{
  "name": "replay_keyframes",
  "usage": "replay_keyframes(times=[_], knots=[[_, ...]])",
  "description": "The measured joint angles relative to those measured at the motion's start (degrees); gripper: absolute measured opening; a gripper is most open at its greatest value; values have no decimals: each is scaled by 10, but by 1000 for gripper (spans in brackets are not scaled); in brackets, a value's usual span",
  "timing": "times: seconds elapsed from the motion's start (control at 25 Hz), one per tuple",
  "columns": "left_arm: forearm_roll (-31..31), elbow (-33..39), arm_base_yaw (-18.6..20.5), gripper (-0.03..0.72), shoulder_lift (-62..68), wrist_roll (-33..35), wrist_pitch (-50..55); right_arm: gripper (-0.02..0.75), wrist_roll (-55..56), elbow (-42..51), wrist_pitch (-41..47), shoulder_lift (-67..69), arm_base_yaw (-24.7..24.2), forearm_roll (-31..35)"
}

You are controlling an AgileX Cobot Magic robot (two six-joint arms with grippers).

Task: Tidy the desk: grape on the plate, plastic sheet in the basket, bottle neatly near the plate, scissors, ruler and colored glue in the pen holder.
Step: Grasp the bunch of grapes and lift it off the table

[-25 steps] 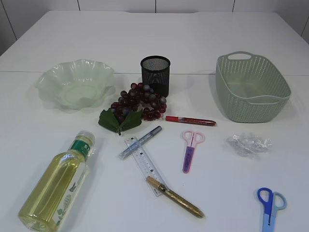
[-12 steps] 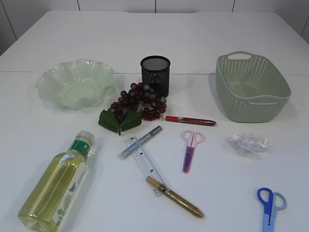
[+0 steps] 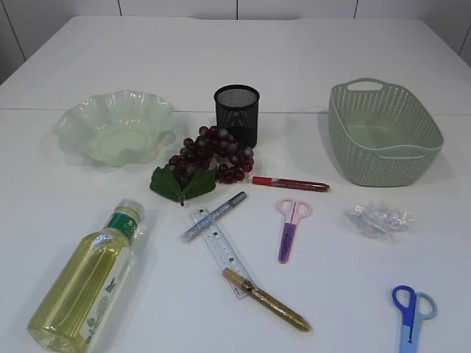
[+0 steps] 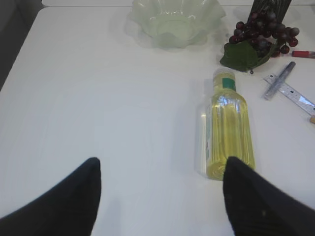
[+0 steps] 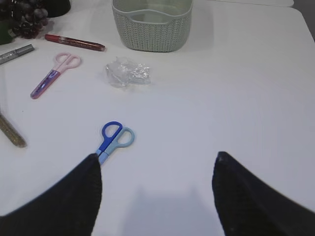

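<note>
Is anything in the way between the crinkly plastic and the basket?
Nothing visible is. The plastic sheet lies on bare table just in front of the basket, with only white tabletop between them. The pink scissors lie off to its left.

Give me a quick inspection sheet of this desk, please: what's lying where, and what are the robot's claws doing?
Surface: white table, dry.
Job's things: grapes beside the empty plate; bottle lying on its side; plastic sheet in front of the empty basket; pink scissors, blue scissors, ruler and three glue pens flat on the table; pen holder upright.
Clutter: nothing seen.
Grippers: left gripper and right gripper open, holding nothing.
Cables: nothing seen.
Surroundings: pale wall panels.
</note>
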Motion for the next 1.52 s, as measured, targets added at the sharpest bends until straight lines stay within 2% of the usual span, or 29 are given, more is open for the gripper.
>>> replay_keyframes(times=[0.44, 0.68, 0.88, 1.08, 1.2, 1.36, 1.52], knots=[[-1, 0, 0, 554, 0, 0, 0, 544, 1, 0, 0, 0, 0, -2], [-37, -24, 0, 524, 38, 0, -43, 514, 27, -20, -44, 0, 0, -2], [-40, -36, 0, 522, 169, 0, -99, 479, 32, -44, -65, 87, 0, -1], [-54, -38, 0, 520, 316, 0, -223, 477, 74, -74, -142, 215, 0, 4], [-54, -56, 0, 515, 421, 6, -263, 477, 92, -90, -163, 296, 0, 9], [-64, -131, 0, 512, 554, 49, -269, 477, 98, -121, -168, 396, 0, 9], [-96, -245, 0, 509, 690, 92, -254, 477, 99, -163, -170, 482, 0, 5]])
